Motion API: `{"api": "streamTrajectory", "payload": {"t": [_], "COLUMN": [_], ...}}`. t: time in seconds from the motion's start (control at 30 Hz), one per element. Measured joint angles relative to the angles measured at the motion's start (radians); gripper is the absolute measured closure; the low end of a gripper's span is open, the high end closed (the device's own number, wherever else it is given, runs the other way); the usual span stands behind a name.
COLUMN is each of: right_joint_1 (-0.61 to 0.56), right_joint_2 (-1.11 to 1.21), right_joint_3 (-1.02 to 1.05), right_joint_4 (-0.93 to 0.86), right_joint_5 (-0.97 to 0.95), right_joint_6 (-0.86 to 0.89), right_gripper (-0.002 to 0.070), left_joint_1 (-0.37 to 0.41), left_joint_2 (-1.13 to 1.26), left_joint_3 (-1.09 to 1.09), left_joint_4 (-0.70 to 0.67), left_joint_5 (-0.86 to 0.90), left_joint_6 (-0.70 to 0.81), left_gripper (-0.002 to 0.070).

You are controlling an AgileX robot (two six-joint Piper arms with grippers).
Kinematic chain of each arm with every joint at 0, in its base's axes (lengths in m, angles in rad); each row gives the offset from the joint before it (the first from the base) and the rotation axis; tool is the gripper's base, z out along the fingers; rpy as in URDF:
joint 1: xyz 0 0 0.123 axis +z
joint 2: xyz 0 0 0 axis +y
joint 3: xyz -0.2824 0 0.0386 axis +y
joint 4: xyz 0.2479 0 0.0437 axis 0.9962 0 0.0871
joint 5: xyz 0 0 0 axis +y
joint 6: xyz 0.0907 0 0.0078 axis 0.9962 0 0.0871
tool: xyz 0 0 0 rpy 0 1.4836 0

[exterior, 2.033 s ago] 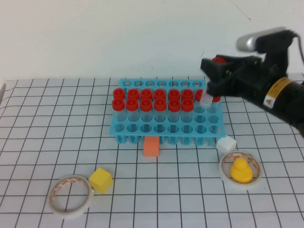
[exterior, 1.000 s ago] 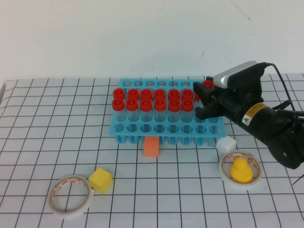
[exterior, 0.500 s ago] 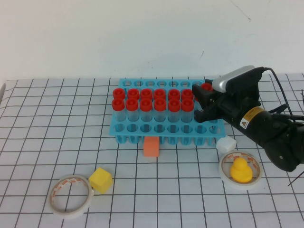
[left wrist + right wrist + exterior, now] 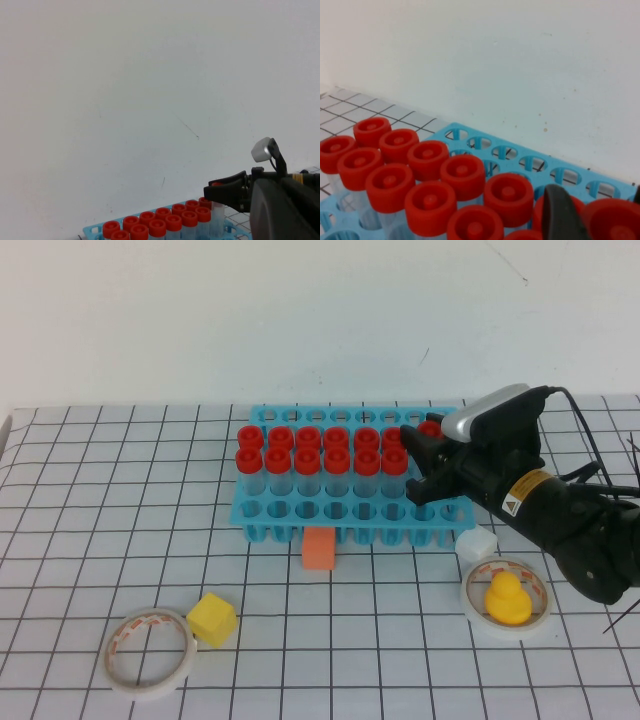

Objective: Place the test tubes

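1. At the right end of the blue rack (image 4: 340,512), the right gripper (image 4: 418,468) hangs low over the rows. Its jaws are part-way closed around a red-capped test tube (image 4: 432,427), pinched at the cap end.
2. The tube stands near upright at the end column, just beside the filled rows. Whether its foot has entered a hole, I can't tell.
3. Danger here: an off-centre tip could catch the rim and tilt the tube, or the fingers could nudge the neighbouring tubes (image 4: 394,462).
4. Left gripper: out of every view but its own wrist view, closed.
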Motion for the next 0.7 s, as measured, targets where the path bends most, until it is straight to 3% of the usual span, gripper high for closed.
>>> {"api": "streamTrajectory", "payload": {"t": [0.4, 0.57, 0.7], "right_joint_1": [0.000, 0.000, 0.000], "right_joint_2": [0.000, 0.000, 0.000], "right_joint_3": [0.000, 0.000, 0.000], "right_joint_4": [-0.001, -0.001, 0.020], "right_joint_5": [0.010, 0.010, 0.010], "right_joint_6": [0.000, 0.000, 0.000], "right_gripper": [0.0402, 0.0316, 0.0287], "left_joint_1": [0.000, 0.000, 0.000], "left_joint_2": [0.000, 0.000, 0.000], "left_joint_3": [0.000, 0.000, 0.000], "left_joint_4": [0.000, 0.000, 0.000], "left_joint_5": [0.000, 0.000, 0.000], "left_joint_6": [0.000, 0.000, 0.000], "left_gripper": [0.0676, 0.0676, 0.0676]}}
